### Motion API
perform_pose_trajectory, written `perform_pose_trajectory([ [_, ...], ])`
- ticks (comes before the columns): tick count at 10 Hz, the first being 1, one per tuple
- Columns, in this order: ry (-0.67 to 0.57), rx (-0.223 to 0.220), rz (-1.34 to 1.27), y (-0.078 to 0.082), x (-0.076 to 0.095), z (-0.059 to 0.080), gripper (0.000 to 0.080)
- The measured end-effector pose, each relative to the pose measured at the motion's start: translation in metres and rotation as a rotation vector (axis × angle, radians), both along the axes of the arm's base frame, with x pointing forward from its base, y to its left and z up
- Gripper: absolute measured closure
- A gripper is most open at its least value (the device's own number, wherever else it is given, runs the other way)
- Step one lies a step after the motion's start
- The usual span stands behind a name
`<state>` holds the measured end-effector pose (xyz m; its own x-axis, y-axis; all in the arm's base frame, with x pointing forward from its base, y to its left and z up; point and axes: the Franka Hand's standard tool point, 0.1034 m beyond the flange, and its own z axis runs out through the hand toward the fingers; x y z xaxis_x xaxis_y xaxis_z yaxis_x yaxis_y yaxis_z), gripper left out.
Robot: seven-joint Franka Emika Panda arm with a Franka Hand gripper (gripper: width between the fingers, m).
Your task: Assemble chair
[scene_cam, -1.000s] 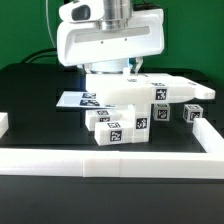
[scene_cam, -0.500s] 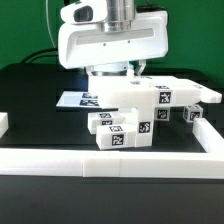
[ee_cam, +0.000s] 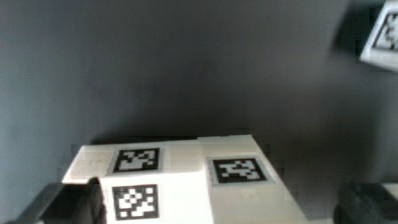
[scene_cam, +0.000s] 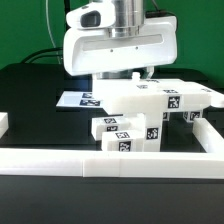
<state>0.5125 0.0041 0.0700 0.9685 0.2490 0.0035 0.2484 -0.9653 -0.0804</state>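
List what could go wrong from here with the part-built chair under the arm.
1. The white blocky plastic chair sits between the fingers of the open two-finger gripper, one dark fingertip apparently against it; a sideways move could shove or tip it.
2. It stands near the long low white border rail and a loose small white tagged block; it might knock either.

This is a robotics lab test rig, not a home or shop. A black bench (scene_cam: 30, 90) is fenced by a low white border rail (scene_cam: 60, 165). Behind the rail lies the marker board (scene_cam: 72, 99) of printed square tags. Beside the board, the white plastic chair (scene_cam: 150, 98) pieces carry similar tags. A white robot arm (scene_cam: 118, 48) hangs over them.
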Motion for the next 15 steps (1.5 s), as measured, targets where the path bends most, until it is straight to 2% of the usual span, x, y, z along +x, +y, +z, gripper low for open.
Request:
perform_pose_trajectory([
  [3, -0.023, -0.006, 0.003, -0.001, 0.032, -0.001, 0.0151],
  [4, -0.022, -0.007, 0.002, -0.001, 0.035, -0.002, 0.0151],
  [6, -0.007, -0.004, -0.03, 0.0, 0.026, -0.002, 0.0151],
  [8, 0.013, 0.008, -0.077, 0.003, 0.0, 0.006, 0.0151],
  [10, 0.026, 0.018, -0.124, 0.018, -0.02, 0.016, 0.0151],
  [12, 0.036, 0.031, -0.198, 0.046, -0.028, 0.028, 0.0151],
  [13, 0.035, 0.033, -0.201, 0.058, -0.028, 0.029, 0.0151],
  [15, 0.037, 0.032, -0.197, 0.055, -0.028, 0.027, 0.0151],
])
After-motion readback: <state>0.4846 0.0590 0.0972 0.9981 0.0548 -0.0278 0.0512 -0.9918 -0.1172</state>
